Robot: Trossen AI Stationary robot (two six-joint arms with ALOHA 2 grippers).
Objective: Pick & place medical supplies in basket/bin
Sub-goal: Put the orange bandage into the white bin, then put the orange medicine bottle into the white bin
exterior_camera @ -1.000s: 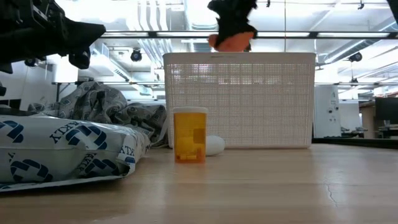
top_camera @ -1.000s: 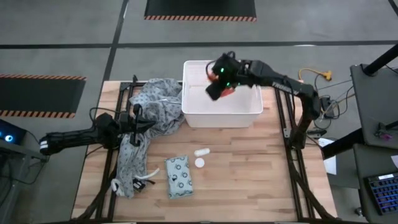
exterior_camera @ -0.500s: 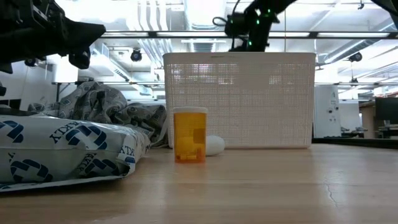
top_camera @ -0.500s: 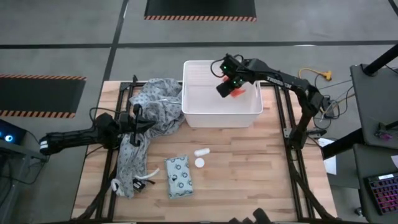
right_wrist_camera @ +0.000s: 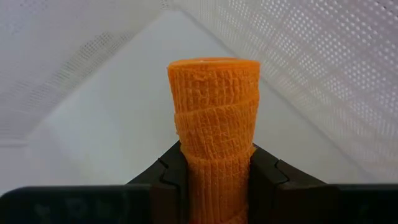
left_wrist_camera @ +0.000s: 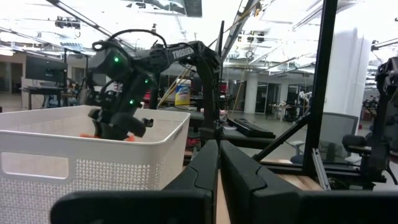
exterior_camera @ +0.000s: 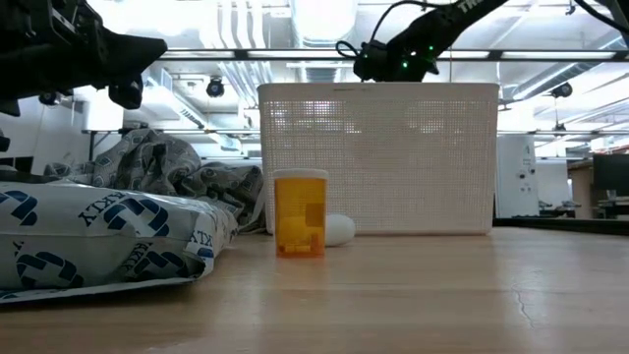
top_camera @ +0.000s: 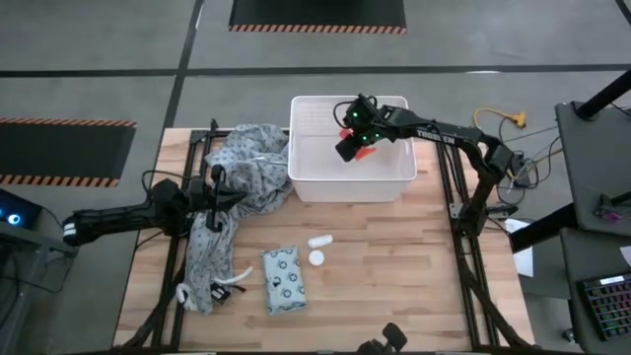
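Note:
My right gripper (top_camera: 353, 146) is inside the white perforated bin (top_camera: 305, 181), shut on an orange wrapped roll (right_wrist_camera: 214, 106). In the low view the bin wall (exterior_camera: 378, 157) hides the roll, and only the gripper's wrist (exterior_camera: 398, 59) shows above the rim. On the table lie a pale-green packet (top_camera: 284, 279), flat, and two small white pieces (top_camera: 319, 241) (top_camera: 316, 257). The low view shows one of these pieces as an upright amber bottle (exterior_camera: 300, 212). My left gripper (top_camera: 212, 195) waits, shut, above the patterned cloth near the table's left side. My right gripper pinches the orange roll's lower end (right_wrist_camera: 214, 171) between its two fingers (right_wrist_camera: 171, 177), one on each side. The fingers slant down into the bin from the table's right. The roll's free end (right_wrist_camera: 214, 65) sticks out past the fingertips; I cannot tell whether it touches the floor.
A crumpled patterned cloth (top_camera: 237, 173) lies left of the bin and trails toward the near edge. Bare wood (top_camera: 394, 286) stretches right of the packet. The bin's floor (top_camera: 325, 158) shows nothing besides the gripper and roll.
My right gripper has come down from above the bin's rim into the bin, carrying the orange roll. In the low view the roll showed above the rim and is now behind the bin wall.

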